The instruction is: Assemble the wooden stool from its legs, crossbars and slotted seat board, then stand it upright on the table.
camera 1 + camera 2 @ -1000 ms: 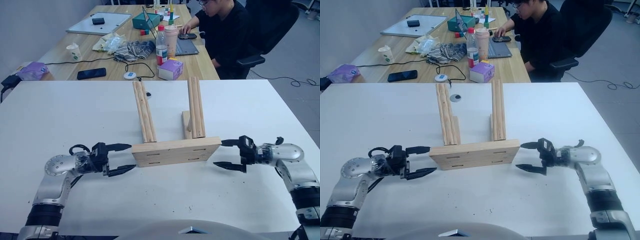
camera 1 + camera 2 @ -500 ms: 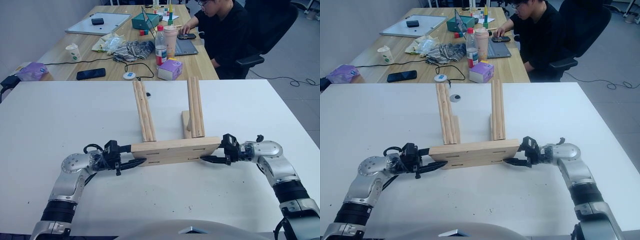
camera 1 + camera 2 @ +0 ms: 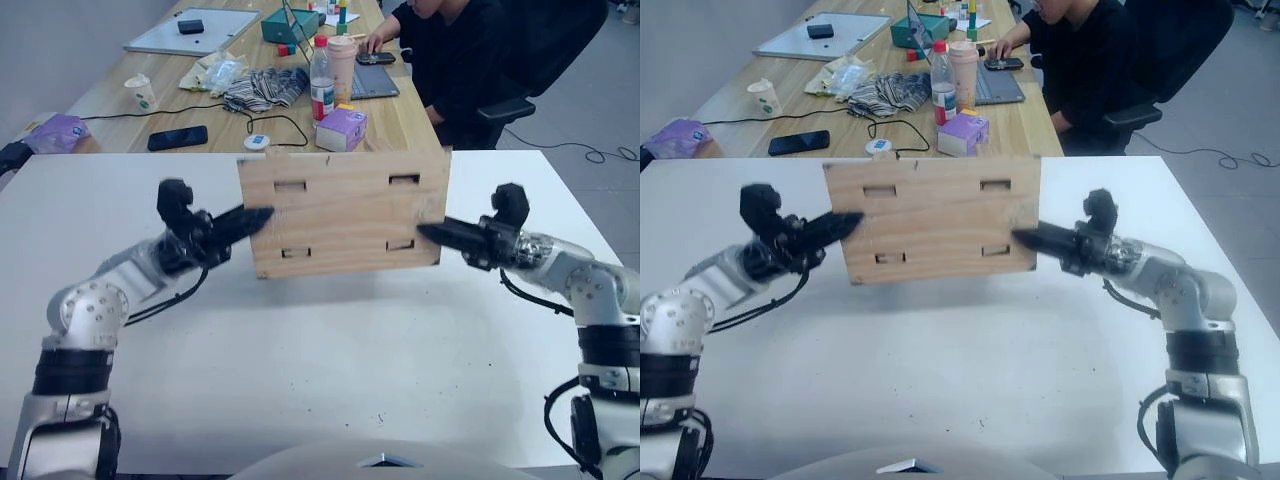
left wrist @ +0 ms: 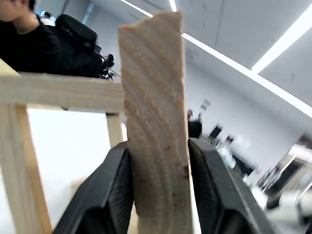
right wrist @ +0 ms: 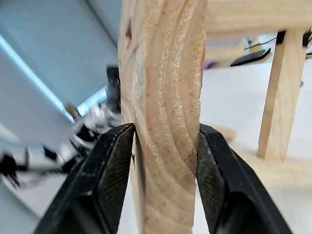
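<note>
The assembled wooden stool hangs above the white table [image 3: 320,380], tipped so its slotted seat board [image 3: 345,212] faces me and hides the legs. My left gripper [image 3: 252,220] is shut on the board's left edge. My right gripper [image 3: 432,233] is shut on its right edge. In the left wrist view the board's end grain [image 4: 156,122] sits clamped between black fingers [image 4: 109,185], with a leg [image 4: 27,161] and a crossbar [image 4: 58,91] beyond. The right wrist view has the board edge [image 5: 165,122] pinched between fingers [image 5: 109,170], beside a leg [image 5: 280,97].
Behind the white table stands a wooden desk with a bottle [image 3: 322,85], a purple box [image 3: 342,128], a phone [image 3: 177,137] and cables. A person sits there at a laptop. The white table under the stool is bare.
Both grippers went from open beside the lying stool to shut on the seat board's ends. They then lifted the stool and turned it so the seat faces me.
</note>
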Available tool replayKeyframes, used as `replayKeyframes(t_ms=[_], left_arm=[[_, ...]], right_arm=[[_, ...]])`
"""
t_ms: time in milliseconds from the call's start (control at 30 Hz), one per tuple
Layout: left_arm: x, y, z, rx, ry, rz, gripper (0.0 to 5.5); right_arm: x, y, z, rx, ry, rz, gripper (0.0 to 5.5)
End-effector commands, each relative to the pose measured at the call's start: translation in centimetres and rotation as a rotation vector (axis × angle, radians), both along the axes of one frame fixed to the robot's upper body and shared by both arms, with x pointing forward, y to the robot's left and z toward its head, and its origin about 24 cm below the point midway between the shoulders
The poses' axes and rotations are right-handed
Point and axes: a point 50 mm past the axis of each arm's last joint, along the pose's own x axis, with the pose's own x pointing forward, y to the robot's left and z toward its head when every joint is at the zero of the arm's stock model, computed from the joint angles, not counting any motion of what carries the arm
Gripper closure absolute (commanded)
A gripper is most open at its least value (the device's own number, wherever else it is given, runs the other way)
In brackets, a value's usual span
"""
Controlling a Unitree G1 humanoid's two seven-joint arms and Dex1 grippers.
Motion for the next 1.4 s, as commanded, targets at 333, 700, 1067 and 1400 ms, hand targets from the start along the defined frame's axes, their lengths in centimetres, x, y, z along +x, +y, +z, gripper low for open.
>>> replayKeyframes(t_ms=[333,700,1067,1400], left_arm=[[9.6,0.9,-5.5,0.072,0.724,0.436,3.73],[11.1,3.6,-1.7,-0.328,0.582,0.576,1.91],[9.5,10.1,-2.8,-0.034,0.238,1.166,1.44],[5.4,7.2,-8.7,0.592,-0.254,1.393,1.44]], right_arm=[[8.6,3.7,0.1,0.177,0.634,-0.433,3.92],[8.9,1.5,1.6,0.296,0.562,-0.504,1.87],[7.5,-1.1,-1.9,-0.018,0.059,-0.941,1.02],[5.2,-0.4,-7.2,-0.266,-0.311,-1.207,1.02]])
